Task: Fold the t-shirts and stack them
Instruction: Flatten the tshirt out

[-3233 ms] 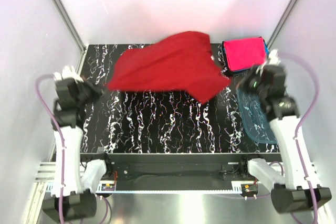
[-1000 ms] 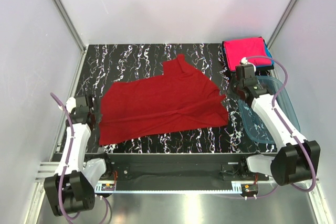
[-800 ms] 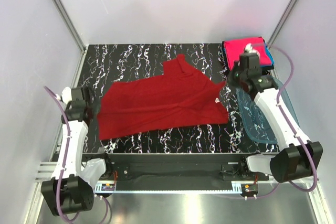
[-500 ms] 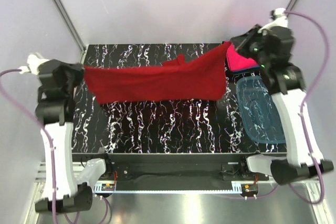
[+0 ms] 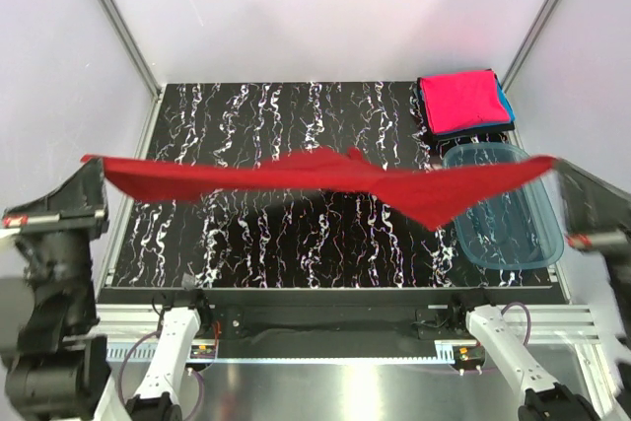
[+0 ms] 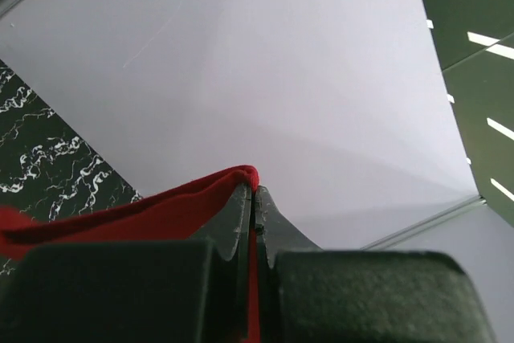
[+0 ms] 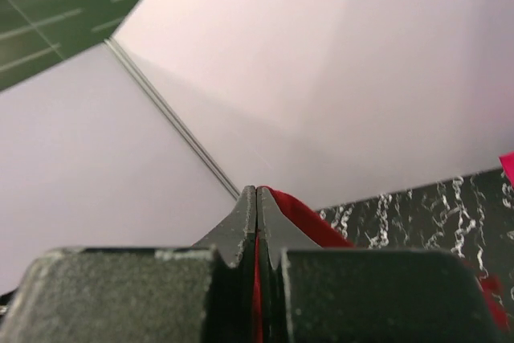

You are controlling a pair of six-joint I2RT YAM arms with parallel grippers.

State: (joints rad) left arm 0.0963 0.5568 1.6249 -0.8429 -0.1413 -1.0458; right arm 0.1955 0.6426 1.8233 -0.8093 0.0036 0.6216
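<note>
The left tool (image 6: 255, 192) and right tool (image 7: 256, 192) each clamp tight on the dark red t-shirt (image 5: 296, 171).

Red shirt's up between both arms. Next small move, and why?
Probably lower both arms together, keeping tension, so the red shirt lands flat on the table, short of the tub. The left gripper and right gripper are each shut on an edge of it. It hangs stretched above the table, sagging in the middle, not yet spread for folding.
</note>
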